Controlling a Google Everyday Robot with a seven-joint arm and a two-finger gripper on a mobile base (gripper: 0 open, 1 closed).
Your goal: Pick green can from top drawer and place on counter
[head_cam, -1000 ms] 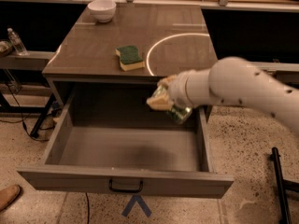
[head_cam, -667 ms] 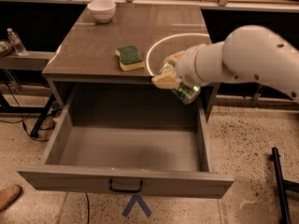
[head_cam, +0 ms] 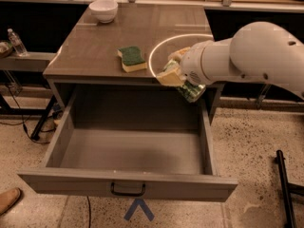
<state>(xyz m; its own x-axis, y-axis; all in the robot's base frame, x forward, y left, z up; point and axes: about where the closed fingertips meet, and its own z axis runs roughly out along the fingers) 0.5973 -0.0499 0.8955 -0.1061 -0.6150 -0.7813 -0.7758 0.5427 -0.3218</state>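
Drawer is standing open across the lower frame, its handle facing the camera. Above its right rear corner, at right centre, the gripper is hovering at the counter edge, fingers clenching the can, which is hanging tilted in mid-air. Farther back, a sponge is lying on the counter, and a bowl is sitting toward the upper left.
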